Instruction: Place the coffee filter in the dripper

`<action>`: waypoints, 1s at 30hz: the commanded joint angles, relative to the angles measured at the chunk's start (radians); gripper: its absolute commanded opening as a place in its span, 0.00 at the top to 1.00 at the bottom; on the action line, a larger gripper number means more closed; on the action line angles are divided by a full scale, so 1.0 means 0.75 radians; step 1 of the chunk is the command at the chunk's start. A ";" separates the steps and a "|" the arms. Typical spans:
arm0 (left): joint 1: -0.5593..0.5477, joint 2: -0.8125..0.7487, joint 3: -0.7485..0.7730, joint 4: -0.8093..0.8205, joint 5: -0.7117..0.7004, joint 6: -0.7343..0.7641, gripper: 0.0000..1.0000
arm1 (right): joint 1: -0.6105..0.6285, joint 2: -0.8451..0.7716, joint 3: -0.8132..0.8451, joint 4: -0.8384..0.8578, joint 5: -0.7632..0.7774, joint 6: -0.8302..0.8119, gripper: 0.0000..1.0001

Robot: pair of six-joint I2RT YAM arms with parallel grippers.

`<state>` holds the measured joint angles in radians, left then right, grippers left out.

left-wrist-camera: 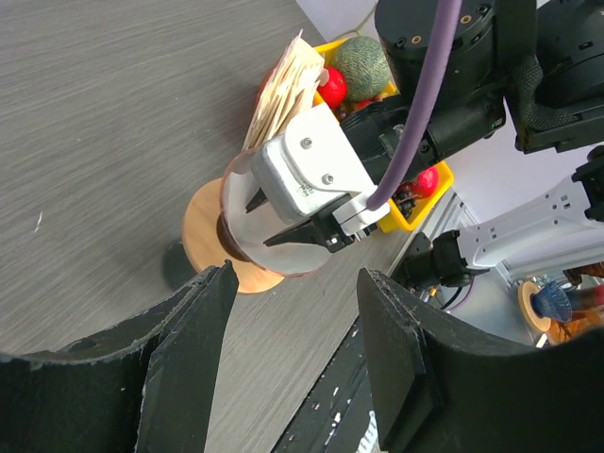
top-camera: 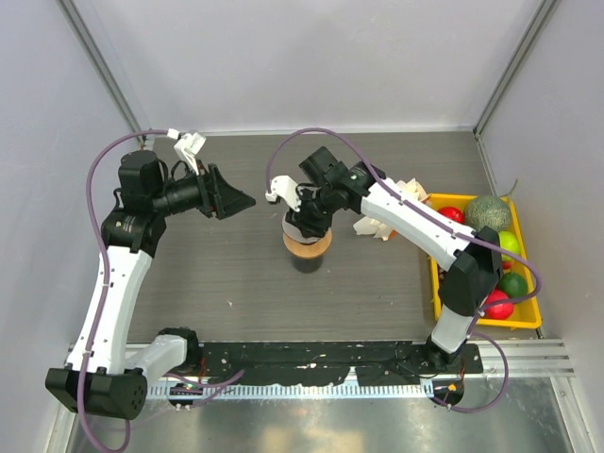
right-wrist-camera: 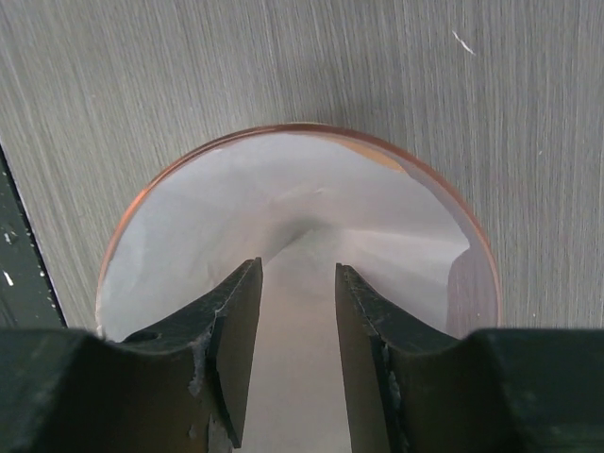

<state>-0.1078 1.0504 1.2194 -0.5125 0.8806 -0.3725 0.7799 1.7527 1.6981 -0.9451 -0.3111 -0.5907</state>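
The dripper (top-camera: 308, 248) stands mid-table; its tan wooden collar (left-wrist-camera: 209, 238) and clear cone rim (right-wrist-camera: 283, 129) show in both wrist views. The coffee filter (right-wrist-camera: 217, 217), thin white paper, lies opened inside the cone and lines its wall; it also shows in the left wrist view (left-wrist-camera: 240, 215). My right gripper (top-camera: 307, 223) hangs straight over the dripper with its tips down inside the filter (right-wrist-camera: 298, 267); the jaws stand apart with nothing between them. It shows in the left wrist view too (left-wrist-camera: 276, 219). My left gripper (top-camera: 236, 200) is open and empty, raised left of the dripper and pointing at it (left-wrist-camera: 297, 274).
A ruffled bunch of paper filters (top-camera: 376, 226) lies just right of the dripper, also seen in the left wrist view (left-wrist-camera: 283, 90). A yellow tray (top-camera: 437, 288) with red and green fruit and a melon (top-camera: 487, 211) sits at the right edge. Grey walls enclose the table.
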 commanded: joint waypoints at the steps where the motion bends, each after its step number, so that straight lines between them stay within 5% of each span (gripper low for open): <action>1: 0.015 -0.020 0.037 -0.008 0.002 0.030 0.38 | 0.007 0.001 -0.033 0.068 0.053 -0.055 0.56; 20: 0.017 0.003 0.070 -0.030 0.002 0.065 0.35 | 0.022 -0.007 0.108 0.008 0.063 -0.043 0.53; 30: 0.017 0.003 0.080 -0.043 -0.019 0.092 0.25 | 0.026 -0.099 0.215 -0.024 0.063 -0.012 0.48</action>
<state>-0.1020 1.0519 1.2285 -0.5438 0.8715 -0.3313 0.7933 1.7714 1.7954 -0.9665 -0.2707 -0.6178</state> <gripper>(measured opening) 0.736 0.513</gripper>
